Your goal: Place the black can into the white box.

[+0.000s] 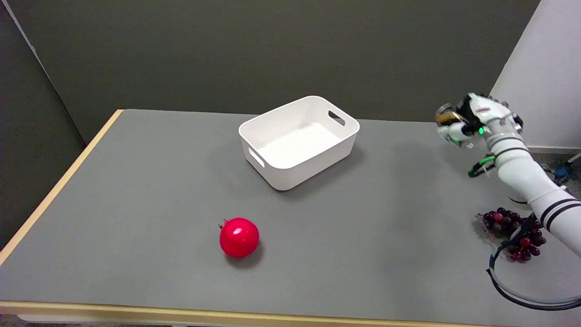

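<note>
Black can (447, 119) held aloft in right hand (472, 120); white box (298, 141) empty, mid-table.

No text, label, brand, number or sign could be read anywhere; the can (447, 119) held in the right hand (472, 120) showed only dark and gold patches, too small to make out.

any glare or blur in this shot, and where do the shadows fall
Head view: sharp overall; small glare spot on the pomegranate; soft shadows lie right of the white box and pomegranate; the right hand is slightly soft, the can it holds hard to make out.
</note>
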`<state>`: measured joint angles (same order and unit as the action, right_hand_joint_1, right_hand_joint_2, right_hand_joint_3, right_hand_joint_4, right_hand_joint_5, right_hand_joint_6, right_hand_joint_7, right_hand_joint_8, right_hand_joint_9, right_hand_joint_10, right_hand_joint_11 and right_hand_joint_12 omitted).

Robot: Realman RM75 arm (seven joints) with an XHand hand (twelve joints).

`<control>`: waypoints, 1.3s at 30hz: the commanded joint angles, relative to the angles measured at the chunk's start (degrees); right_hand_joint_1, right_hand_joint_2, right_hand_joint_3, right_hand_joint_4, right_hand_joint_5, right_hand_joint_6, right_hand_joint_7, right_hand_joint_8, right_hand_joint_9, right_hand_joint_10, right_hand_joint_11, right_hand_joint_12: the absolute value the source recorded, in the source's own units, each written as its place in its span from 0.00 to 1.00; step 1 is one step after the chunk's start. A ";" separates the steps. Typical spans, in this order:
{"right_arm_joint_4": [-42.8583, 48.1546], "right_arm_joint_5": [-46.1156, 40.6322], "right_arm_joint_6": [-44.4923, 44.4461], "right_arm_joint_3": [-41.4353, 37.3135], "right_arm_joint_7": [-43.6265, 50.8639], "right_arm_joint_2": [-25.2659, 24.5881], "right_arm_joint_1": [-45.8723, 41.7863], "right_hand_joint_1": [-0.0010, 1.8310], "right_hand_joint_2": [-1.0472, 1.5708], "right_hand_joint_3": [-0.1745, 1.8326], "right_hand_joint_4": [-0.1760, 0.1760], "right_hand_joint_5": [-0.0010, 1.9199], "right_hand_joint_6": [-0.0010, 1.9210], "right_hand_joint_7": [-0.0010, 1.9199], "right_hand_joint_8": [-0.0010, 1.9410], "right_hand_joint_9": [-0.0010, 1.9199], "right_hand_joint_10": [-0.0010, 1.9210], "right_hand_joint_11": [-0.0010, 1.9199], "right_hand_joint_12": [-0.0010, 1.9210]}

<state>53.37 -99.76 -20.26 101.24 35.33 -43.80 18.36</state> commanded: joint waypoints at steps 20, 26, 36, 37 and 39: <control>-10.21 36.07 -2.87 30.04 -34.40 -30.44 24.04 0.64 0.89 0.10 0.00 0.24 0.79 0.42 0.78 0.41 0.69 0.28 0.98; -23.67 35.91 -1.27 30.92 -35.06 -34.45 27.56 0.64 0.87 0.17 0.00 0.32 0.78 0.36 0.78 0.42 0.71 0.29 1.00; -14.74 35.58 -1.27 26.62 -34.91 -32.16 22.39 0.28 0.65 0.53 0.52 0.05 0.18 0.12 0.18 0.07 0.36 0.02 0.65; -13.77 35.59 -1.27 26.45 -34.75 -32.07 22.07 0.25 0.64 0.54 0.54 0.04 0.13 0.07 0.13 0.03 0.31 0.00 0.59; -10.14 35.67 -1.80 25.97 -34.74 -30.99 20.84 0.21 0.62 0.54 0.56 0.02 0.10 0.02 0.07 0.00 0.20 0.00 0.49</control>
<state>42.61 -65.73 -22.36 127.33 3.44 -70.77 39.23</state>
